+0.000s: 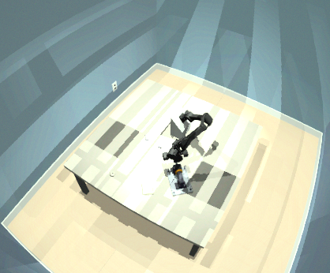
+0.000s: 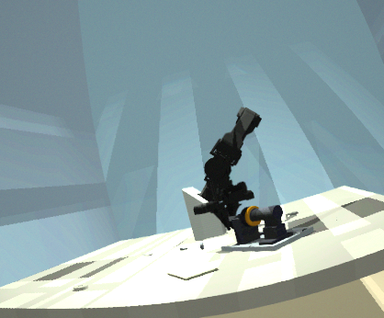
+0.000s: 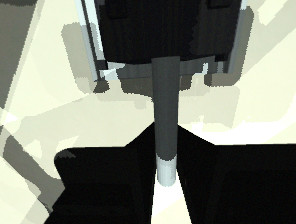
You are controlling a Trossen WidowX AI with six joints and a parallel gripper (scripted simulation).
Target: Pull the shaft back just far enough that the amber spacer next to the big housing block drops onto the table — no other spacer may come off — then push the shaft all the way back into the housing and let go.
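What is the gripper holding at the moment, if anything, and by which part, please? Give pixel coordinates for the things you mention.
The gripper (image 1: 176, 162) (image 2: 230, 226) (image 3: 162, 125) holds the shaft (image 3: 165, 107) near its free, pale-tipped end, outside the dark block (image 3: 165, 32).
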